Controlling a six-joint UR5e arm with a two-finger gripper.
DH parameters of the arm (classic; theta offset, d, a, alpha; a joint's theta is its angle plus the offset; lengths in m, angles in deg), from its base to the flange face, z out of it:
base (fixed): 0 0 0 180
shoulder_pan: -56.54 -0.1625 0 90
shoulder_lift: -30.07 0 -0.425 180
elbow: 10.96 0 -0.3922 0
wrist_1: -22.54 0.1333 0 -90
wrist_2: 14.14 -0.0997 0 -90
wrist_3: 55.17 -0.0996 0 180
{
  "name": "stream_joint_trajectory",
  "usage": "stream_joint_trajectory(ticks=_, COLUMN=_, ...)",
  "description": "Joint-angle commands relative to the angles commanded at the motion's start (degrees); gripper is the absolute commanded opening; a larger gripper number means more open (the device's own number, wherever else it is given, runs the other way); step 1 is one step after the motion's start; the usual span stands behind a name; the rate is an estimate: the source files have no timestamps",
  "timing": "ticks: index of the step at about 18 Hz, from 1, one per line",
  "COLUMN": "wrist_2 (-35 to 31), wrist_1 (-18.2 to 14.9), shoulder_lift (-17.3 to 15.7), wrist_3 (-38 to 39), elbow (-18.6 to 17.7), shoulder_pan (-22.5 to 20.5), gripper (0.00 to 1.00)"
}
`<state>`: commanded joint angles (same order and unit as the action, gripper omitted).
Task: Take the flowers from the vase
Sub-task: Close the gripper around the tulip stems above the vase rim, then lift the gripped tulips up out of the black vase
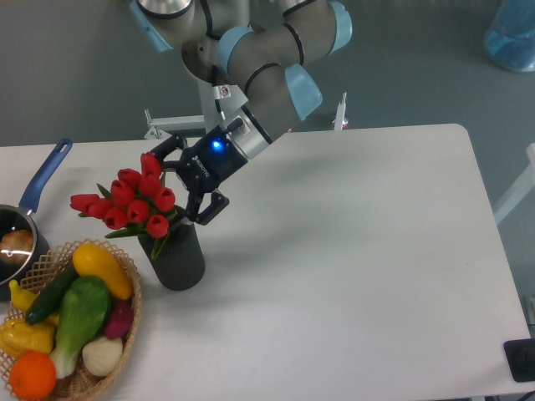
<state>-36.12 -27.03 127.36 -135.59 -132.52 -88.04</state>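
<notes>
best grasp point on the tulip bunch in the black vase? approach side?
Probably the stems and leaves just under the buds of the flowers, above the mouth of the vase. Come from the bunch's right, where the open gripper sits: buds would crush, and the lower stems are hidden inside the vase.

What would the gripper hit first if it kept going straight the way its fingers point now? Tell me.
Most likely the flowers. The gripper is open, fingers aimed left and slightly down at the red buds sitting in the vase, already close beside them. Depth is unclear from one view, so it could pass just behind the bunch.
</notes>
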Motion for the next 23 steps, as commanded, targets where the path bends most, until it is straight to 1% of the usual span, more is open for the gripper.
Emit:
stream_joint_trajectory(ticks=1, wrist_2=0.09, wrist_1=0.0, shoulder_lift=0.09, wrist_3=0.0, elbow=0.0, shoulder_pan=0.0, gripper=0.6)
stream_joint_trajectory(ticks=2, wrist_2=0.18, wrist_1=0.0, shoulder_lift=0.18, wrist_3=0.09, elbow=0.0, shoulder_pan=0.0, gripper=0.47)
stream_joint_trajectory(ticks=3, wrist_2=0.52, wrist_1=-0.09, shoulder_lift=0.26, wrist_3=0.0, elbow=-0.09, shoulder_pan=-0.17, gripper=0.38)
stream_joint_trajectory(ticks=5, wrist_2=0.97, wrist_1=0.0, shoulder_lift=0.7, wrist_3=-0.09, elbow=0.0, shoulder_pan=-0.53, gripper=0.32)
stream_joint_trajectory(ticks=6, wrist_2=1.92, wrist_1=0.09, shoulder_lift=0.79, wrist_3=-0.09, elbow=0.0, shoulder_pan=-0.88, gripper=0.32)
stream_joint_trajectory(ticks=8, wrist_2=3.6, wrist_1=0.0, shoulder_lift=0.62, wrist_3=0.09, elbow=0.09, shoulder_pan=-1.14, gripper=0.24)
stream_joint_trajectory(ticks=10, wrist_2=3.78, wrist_1=0.0, shoulder_lift=0.35, wrist_3=0.17, elbow=0.18, shoulder_pan=-1.49, gripper=0.21)
stream_joint_trajectory(ticks=12, wrist_2=3.87, wrist_1=-0.09, shoulder_lift=0.09, wrist_3=0.18, elbow=0.18, shoulder_pan=-1.84, gripper=0.21)
stream_joint_trajectory(ticks=15, wrist_2=6.67, wrist_1=-0.09, shoulder_lift=-0.35, wrist_3=1.23, elbow=0.52, shoulder_pan=-1.93, gripper=0.21)
stream_joint_trajectory(ticks=18, wrist_2=7.12, wrist_1=-0.09, shoulder_lift=-2.01, wrist_3=3.6, elbow=0.79, shoulder_pan=-1.93, gripper=0.21)
stream_joint_trajectory(ticks=23, wrist_2=11.68, wrist_1=-0.09, shoulder_lift=-4.3, wrist_3=7.99, elbow=1.75, shoulder_pan=-3.07, gripper=0.21)
